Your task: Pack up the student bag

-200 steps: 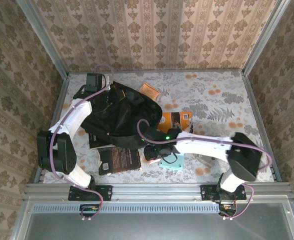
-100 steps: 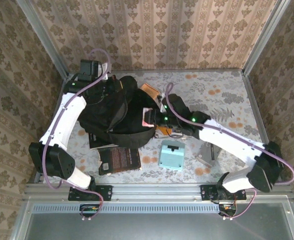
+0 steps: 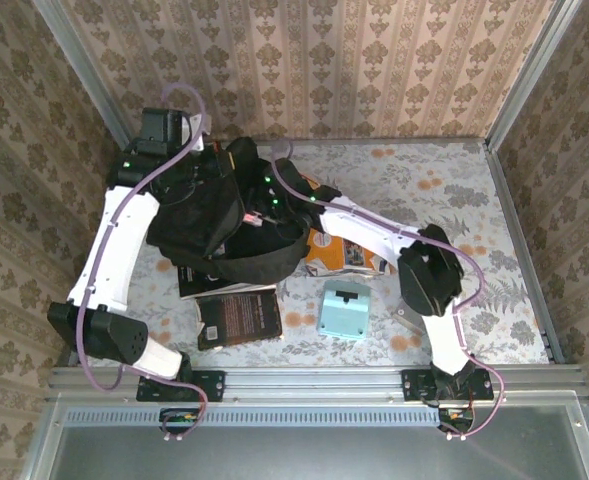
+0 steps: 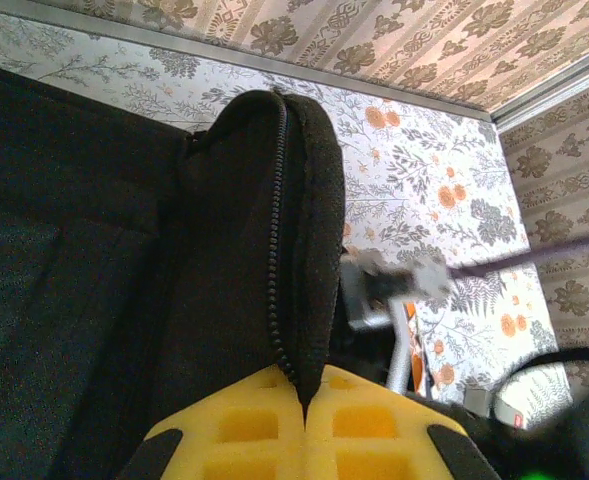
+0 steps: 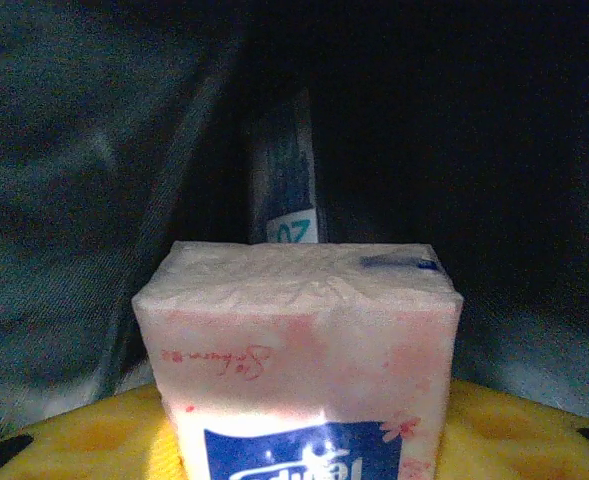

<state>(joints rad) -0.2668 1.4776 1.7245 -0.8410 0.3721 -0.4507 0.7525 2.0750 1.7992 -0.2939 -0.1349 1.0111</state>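
Three patterned walls (image 3: 314, 60) surround the floral table (image 3: 429, 180) and student bag (image 3: 199, 225).

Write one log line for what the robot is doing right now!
left gripper: pinching student bag at zipper edge | right gripper: tissue pack held inside bag | stage: packing

Black student bag (image 3: 214, 215), pink-white tissue pack (image 5: 299, 350), floral tabletop (image 3: 424, 190), teal box (image 3: 341, 310).

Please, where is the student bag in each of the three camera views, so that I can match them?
Top external: student bag left of centre, between the two arms.
Left wrist: student bag across left and middle, zip edge running up the picture.
Right wrist: student bag, dark inside, around the tissue pack.
Shared landmark: floral table cover, top and left wrist.
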